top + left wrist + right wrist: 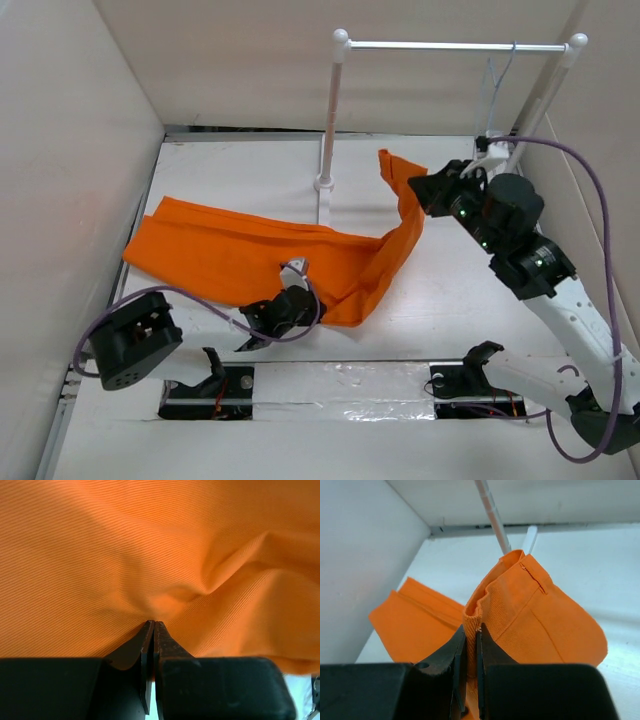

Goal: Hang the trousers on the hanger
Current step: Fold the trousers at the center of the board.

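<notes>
The trousers (250, 255) lie spread across the surface (250, 170). One end is held up off it by the right fingers (418, 187), just right of the rack's left post. The left fingers (296, 272) meet the cloth's near part. The hanger (497, 85) hangs from the rack's rod.

No legible text, label, brand, number or sign anywhere in view.
</notes>
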Tool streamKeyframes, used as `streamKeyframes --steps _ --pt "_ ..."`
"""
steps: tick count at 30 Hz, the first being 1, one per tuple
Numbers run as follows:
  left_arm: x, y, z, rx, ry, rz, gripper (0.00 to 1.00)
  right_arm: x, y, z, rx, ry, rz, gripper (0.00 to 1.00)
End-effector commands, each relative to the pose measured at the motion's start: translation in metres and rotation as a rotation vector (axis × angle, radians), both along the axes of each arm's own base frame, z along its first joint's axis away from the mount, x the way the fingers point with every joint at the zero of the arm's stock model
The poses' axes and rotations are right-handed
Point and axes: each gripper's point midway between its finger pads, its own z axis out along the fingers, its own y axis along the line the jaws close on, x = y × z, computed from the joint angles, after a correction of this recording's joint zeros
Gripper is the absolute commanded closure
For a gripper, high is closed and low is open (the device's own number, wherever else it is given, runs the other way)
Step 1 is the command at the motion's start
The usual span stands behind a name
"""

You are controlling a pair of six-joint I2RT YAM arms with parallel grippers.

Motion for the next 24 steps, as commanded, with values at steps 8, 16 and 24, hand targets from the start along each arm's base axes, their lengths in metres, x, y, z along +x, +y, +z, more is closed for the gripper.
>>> streamKeyframes --steps 8,16,24 --pt "-0.005 -0.085 -0.023 0.078 0.026 -0.114 1.0 -0.051 -0.033 0.159 0.113 -0.34 0.085 1.0" --pt "-0.004 -0.175 0.007 0.008 -0.028 -0.251 1.0 -0.059 -0.037 0.181 0.096 -0.377 0.116 1.0" --pt "0.015 -0.189 0.088 -0.094 -0.132 -0.267 1.0 -0.033 0.011 0.16 0.093 -0.31 0.204 1.0"
